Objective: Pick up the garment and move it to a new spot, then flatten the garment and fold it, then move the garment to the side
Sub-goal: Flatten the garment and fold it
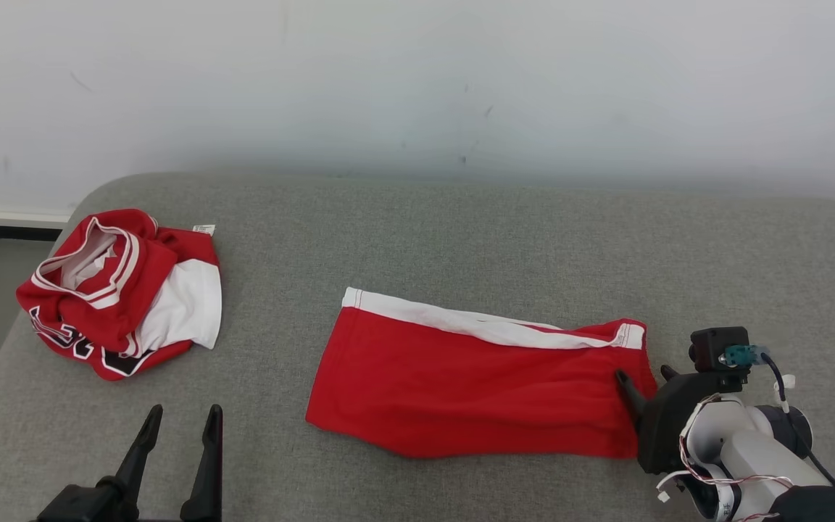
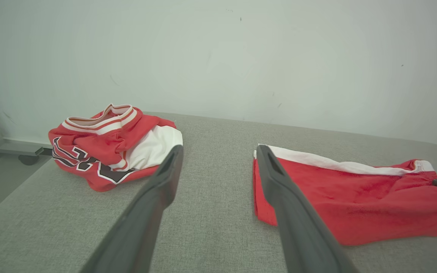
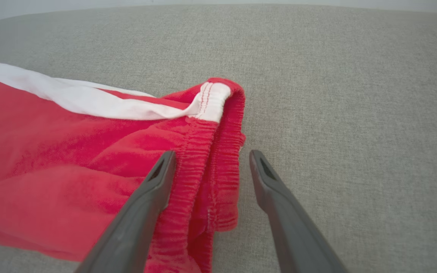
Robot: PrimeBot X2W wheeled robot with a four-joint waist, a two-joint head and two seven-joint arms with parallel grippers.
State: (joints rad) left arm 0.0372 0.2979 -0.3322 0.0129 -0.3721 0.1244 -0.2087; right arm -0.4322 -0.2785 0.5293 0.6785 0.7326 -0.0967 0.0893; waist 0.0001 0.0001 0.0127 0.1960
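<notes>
Red shorts (image 1: 475, 384): lying flat near the middle of the surface, well apart from the other garment; held by neither tool.
Orientation: elastic waistband (image 3: 203, 182) at the robot's right end, hem at the left end.
White stripe (image 1: 461, 324): runs along the far edge of the shorts, from hem to waistband.
Condition of cloth: mostly smooth; the waistband is gathered and doubled over itself, with a small fold at its far corner.
Grey fabric surface (image 1: 461, 232): woven covering with a rounded far-left corner, standing before a pale wall (image 1: 417, 87).
Right gripper (image 3: 211, 153): jaws spread wide, nothing clamped. It sits at the waistband end; in the right wrist view one finger lies over the red cloth and the other over bare grey fabric just beside the waistband edge, so the band lies between them. Contact with the cloth cannot be confirmed.
Left gripper (image 1: 185, 411): jaws spread wide, empty, over bare surface at the near edge, between the two garments and touching neither.
Red jersey (image 1: 120, 297): crumpled in a heap at the robot's far left, with white panels, striped trim and black lettering.
Label (image 1: 204, 229): small white tag just beside the jersey's far edge.
</notes>
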